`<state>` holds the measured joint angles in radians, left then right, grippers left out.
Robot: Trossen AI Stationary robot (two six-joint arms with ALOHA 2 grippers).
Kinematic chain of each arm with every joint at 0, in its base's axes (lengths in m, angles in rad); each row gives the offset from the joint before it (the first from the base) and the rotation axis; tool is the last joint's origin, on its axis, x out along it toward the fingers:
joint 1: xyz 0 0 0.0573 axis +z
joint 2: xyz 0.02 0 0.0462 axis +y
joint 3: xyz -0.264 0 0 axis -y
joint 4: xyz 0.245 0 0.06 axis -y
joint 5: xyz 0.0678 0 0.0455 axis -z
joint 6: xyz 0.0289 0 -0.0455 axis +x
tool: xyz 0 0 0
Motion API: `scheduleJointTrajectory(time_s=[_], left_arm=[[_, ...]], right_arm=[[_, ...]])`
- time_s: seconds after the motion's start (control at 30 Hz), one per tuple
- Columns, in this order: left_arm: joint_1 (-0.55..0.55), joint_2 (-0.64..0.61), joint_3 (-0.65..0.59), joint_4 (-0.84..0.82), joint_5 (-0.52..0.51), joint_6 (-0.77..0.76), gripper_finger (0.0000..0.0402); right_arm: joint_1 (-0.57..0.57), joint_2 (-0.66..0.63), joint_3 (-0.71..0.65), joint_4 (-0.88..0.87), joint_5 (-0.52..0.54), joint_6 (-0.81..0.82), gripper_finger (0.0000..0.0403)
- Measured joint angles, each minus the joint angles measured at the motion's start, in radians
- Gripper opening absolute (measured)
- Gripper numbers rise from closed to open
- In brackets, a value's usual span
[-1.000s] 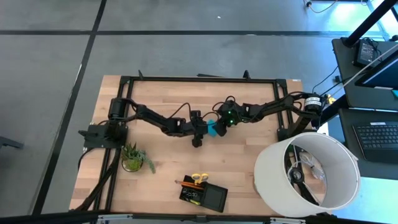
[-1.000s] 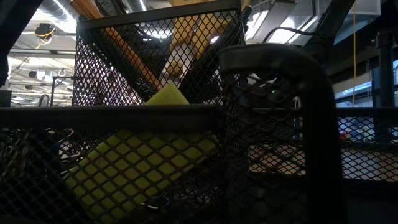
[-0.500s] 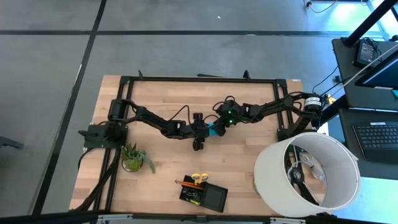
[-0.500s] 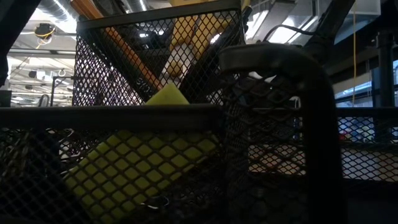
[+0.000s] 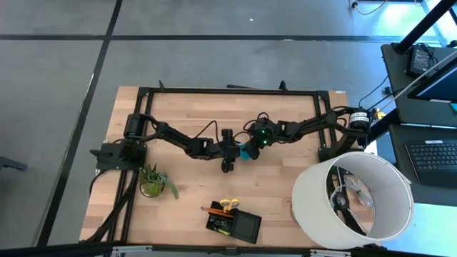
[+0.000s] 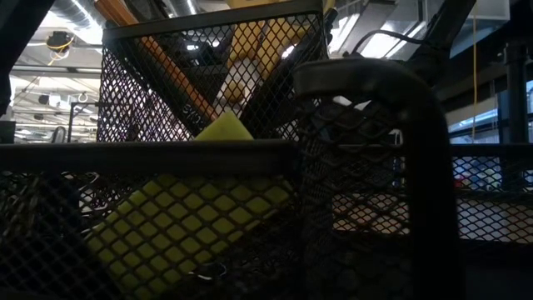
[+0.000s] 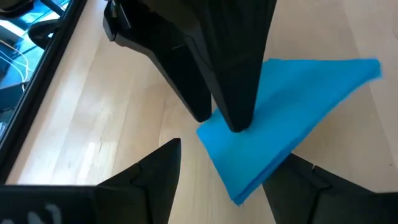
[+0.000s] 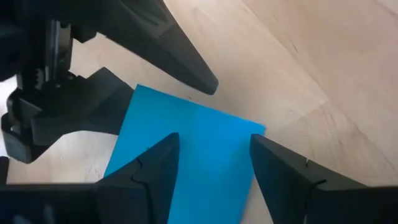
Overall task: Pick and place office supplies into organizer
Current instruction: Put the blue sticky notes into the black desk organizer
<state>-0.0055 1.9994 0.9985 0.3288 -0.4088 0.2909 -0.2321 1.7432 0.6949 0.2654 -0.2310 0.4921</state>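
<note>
Centrally, both arms outstretched, left hand (image 5: 230, 153) & right hand (image 5: 246, 148) straddling blue pad (image 5: 245, 150)

A potted plant (image 5: 153, 180) stands at the table's (image 5: 285, 178) lower left, a white lampshade (image 5: 353, 198) at lower right.

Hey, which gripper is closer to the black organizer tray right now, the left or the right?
Left, narrowly. The left gripper is at table centre, almost directly beyond the organizer. The right gripper sits beside it, slightly farther back, over the blue note pad.
</note>
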Motion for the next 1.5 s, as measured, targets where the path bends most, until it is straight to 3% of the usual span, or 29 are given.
scheduleJointTrajectory(time_s=[0.2,0.67,0.93,1.5], left_arm=[[0.000,-0.001,0.001,-0.035,0.000,0.000,0.0191],[-0.003,-0.001,0.001,-0.042,-0.005,0.083,0.0086],[-0.039,-0.003,0.001,-0.080,-0.113,0.131,0.0076],[-0.065,-0.003,0.002,-0.100,-0.135,0.114,0.0044]], right_arm=[[0.000,0.000,0.000,0.000,0.000,-0.025,0.0200],[-0.001,0.000,0.000,0.000,0.001,-0.026,0.0200],[-0.001,0.000,0.000,-0.002,0.001,-0.031,0.0200],[-0.001,-0.001,0.000,-0.002,0.001,-0.028,0.0200]])
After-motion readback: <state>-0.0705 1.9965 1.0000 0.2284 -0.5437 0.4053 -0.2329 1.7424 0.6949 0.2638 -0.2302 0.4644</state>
